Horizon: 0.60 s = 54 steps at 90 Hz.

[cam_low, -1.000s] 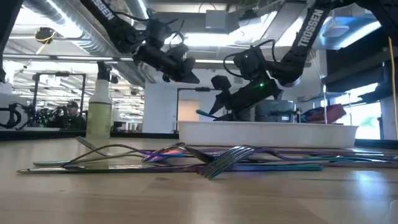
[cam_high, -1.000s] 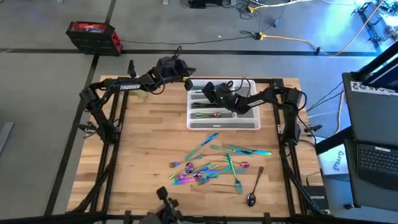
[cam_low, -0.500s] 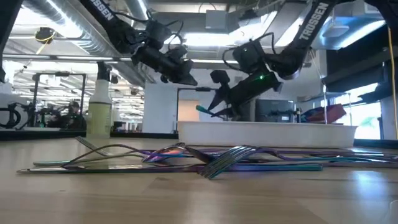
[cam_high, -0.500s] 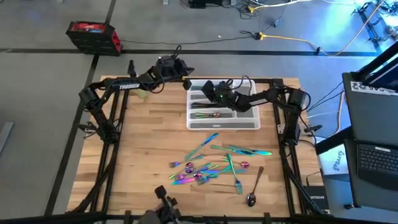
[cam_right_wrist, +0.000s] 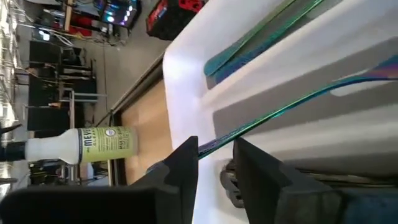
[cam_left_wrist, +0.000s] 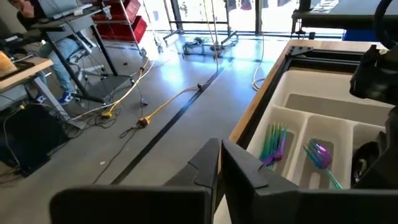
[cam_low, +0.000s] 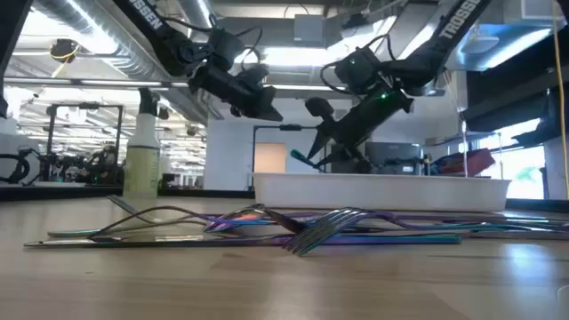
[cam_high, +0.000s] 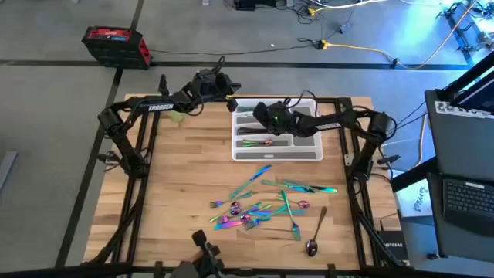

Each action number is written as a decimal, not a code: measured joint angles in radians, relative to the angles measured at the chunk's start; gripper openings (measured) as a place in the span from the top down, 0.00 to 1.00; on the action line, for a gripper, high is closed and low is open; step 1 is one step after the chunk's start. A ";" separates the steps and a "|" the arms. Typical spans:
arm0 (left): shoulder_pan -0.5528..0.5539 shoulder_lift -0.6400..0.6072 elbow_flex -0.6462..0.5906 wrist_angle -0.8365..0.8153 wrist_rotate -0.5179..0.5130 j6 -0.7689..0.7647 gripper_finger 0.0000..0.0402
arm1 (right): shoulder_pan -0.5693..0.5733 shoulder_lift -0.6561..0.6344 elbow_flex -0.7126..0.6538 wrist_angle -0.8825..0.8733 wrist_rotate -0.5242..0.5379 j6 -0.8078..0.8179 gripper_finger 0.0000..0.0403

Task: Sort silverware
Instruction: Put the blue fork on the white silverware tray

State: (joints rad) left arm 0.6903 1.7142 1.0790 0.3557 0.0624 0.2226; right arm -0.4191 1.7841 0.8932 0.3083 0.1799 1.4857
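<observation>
High view: right claw [cam_high: 261,114] over the white tray's [cam_high: 312,154] ten-o'clock corner, pinching a teal utensil [cam_right_wrist: 292,102] lengthwise along a compartment; left claw [cam_left_wrist: 219,163] hangs shut, empty, beside the tray.

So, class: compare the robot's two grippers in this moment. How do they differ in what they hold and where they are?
The right gripper is shut on a slim teal piece of silverware, while the left gripper is shut and holds nothing. The right gripper hangs over the white tray; the left gripper hovers just outside the tray's far left corner. Both are raised above the table.
</observation>
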 joint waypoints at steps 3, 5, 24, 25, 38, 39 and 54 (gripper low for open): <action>0.000 0.000 0.000 0.000 0.000 0.000 0.99 | 0.000 -0.001 0.000 -0.009 0.000 0.000 0.79; 0.000 0.000 0.000 -0.001 0.000 0.000 0.99 | 0.000 -0.002 0.000 -0.015 -0.001 0.000 0.79; 0.005 0.000 0.000 -0.001 0.000 0.000 0.99 | 0.000 -0.003 0.000 -0.029 -0.042 -0.017 0.79; 0.006 0.000 0.000 -0.001 0.000 -0.001 0.99 | 0.000 -0.003 0.000 -0.031 -0.042 -0.019 0.79; 0.016 0.000 0.000 -0.001 0.000 -0.004 0.99 | -0.002 -0.003 0.033 -0.133 -0.042 -0.056 0.79; 0.017 0.000 0.000 0.000 0.000 -0.004 0.99 | -0.002 -0.003 0.037 -0.142 -0.042 -0.060 0.79; 0.026 0.000 0.000 0.000 0.000 -0.006 0.99 | -0.007 -0.003 0.089 -0.196 -0.011 -0.170 0.79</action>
State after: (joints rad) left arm 0.7165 1.7142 1.0790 0.3553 0.0624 0.2161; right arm -0.4264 1.7809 0.9827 0.1124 0.1688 1.3159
